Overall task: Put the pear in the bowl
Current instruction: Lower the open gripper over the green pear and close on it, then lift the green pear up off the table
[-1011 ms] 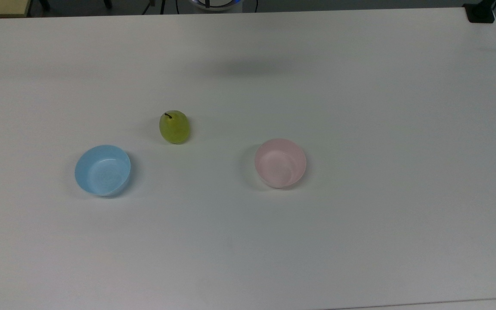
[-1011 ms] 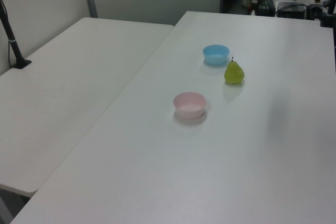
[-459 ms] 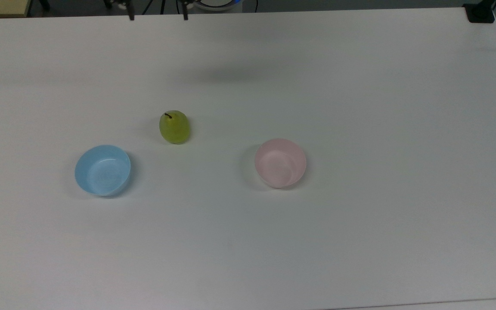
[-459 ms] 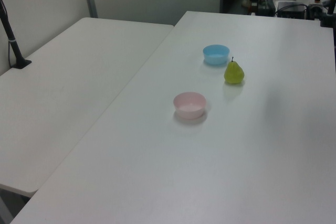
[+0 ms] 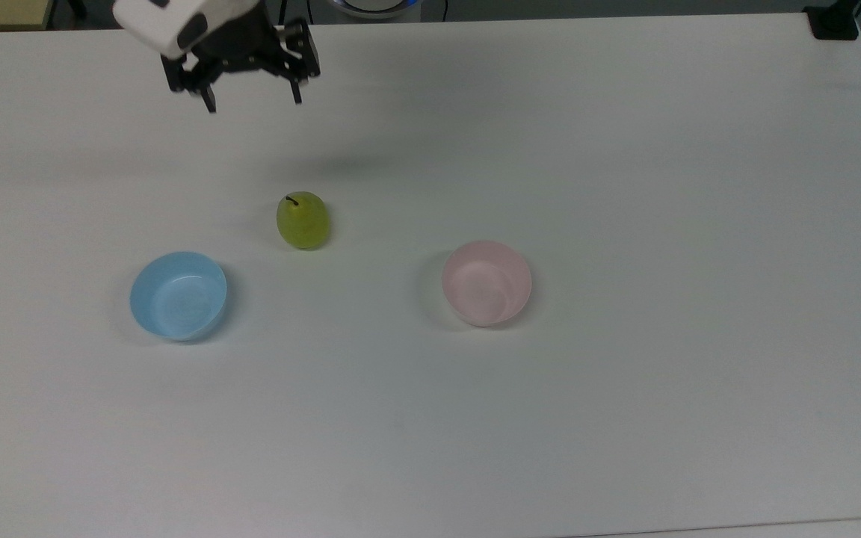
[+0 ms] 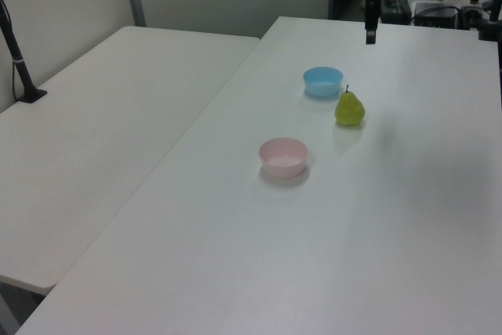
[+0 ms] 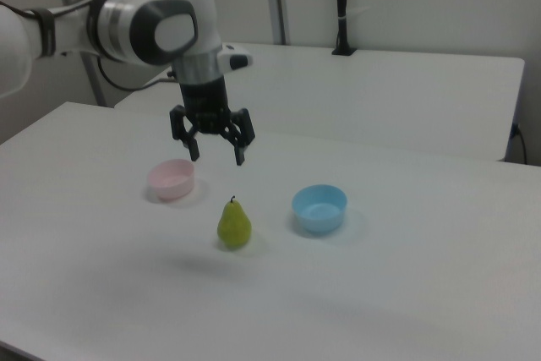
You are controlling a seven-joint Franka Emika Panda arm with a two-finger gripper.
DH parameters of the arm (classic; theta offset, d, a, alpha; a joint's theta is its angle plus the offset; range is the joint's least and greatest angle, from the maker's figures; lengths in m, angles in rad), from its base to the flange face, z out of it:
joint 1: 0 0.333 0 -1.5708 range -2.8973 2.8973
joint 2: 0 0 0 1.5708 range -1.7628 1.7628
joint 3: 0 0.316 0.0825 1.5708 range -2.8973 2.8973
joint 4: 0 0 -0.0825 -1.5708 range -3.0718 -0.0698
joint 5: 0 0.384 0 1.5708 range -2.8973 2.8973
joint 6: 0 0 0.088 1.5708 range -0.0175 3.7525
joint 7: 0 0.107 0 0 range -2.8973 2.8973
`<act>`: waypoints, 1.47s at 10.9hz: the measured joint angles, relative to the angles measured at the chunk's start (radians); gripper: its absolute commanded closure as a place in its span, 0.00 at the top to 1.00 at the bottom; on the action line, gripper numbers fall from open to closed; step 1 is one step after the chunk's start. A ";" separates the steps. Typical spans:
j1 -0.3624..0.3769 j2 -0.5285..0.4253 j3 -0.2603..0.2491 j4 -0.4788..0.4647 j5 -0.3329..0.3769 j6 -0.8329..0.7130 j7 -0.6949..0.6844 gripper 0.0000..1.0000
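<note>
A: What changed on the table [image 5: 625, 149]?
B: The arm [image 7: 135, 23] has come into the top view; earlier just its fingertips showed at the edge. Its end effector [image 5: 251, 104] hangs above and beyond the pear [image 5: 303, 220], fingers spread wide, holding nothing.
A: The bowls?
B: Both empty. The pink bowl [image 5: 486, 282] and blue bowl [image 5: 178, 295] flank the pear, which stands upright on the table, unmoved.

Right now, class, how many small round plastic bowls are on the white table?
2. The light blue plastic bowl sits toward the top view's left; the pale pink plastic bowl sits toward the top view's right. The yellow-green pear stands between them, touching neither.
</note>
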 measured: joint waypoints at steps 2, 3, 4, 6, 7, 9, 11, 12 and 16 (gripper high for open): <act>0.003 0.012 0.000 -0.076 0.001 0.100 0.006 1.00; 0.009 0.017 0.000 -0.116 0.001 0.150 0.043 1.00; 0.020 0.030 0.002 -0.149 0.001 0.193 0.098 1.00; 0.038 0.076 0.003 -0.177 0.001 0.273 0.224 1.00; 0.046 0.107 0.004 -0.181 0.001 0.314 0.270 1.00; 0.061 0.174 0.005 -0.185 -0.001 0.377 0.312 1.00; 0.063 0.219 0.004 -0.185 -0.013 0.416 0.316 0.78; 0.063 0.230 0.004 -0.185 -0.028 0.419 0.316 0.60; 0.062 0.236 0.003 -0.183 -0.056 0.421 0.317 0.30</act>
